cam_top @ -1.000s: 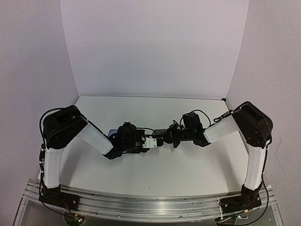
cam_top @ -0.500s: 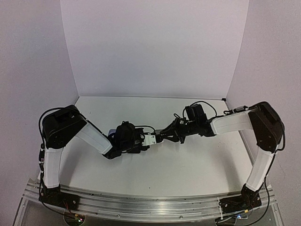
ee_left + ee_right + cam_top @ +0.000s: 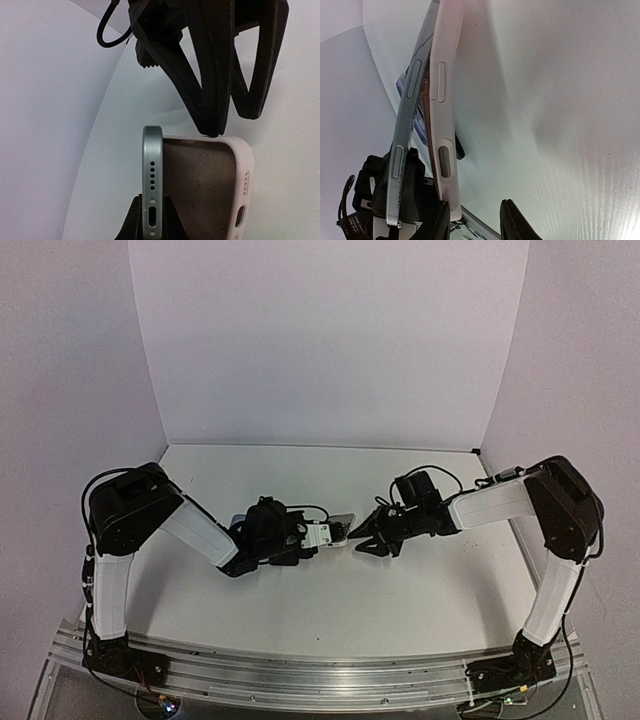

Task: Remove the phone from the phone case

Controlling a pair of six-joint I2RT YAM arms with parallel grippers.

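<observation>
The white counter (image 3: pixel 330 610) is the largest thing in view, and the phone (image 3: pixel 152 165) sits out over its middle, turned on edge. The left arm (image 3: pixel 195 530) reaches to the phone from the left and the right arm (image 3: pixel 490 502) from the right.

The left gripper (image 3: pixel 152 222) is clenched on the phone's silver bottom edge, either side of the charging port. The right gripper (image 3: pixel 477 225) is spread apart. One black fingertip (image 3: pixel 215 127) touches the rim of the phone case (image 3: pixel 241 175), and counter shows between its fingers.

The pale pinkish case is peeled away from the phone at this end, baring its brown lining.

A white plate on the left gripper sits just left of the phone.
</observation>
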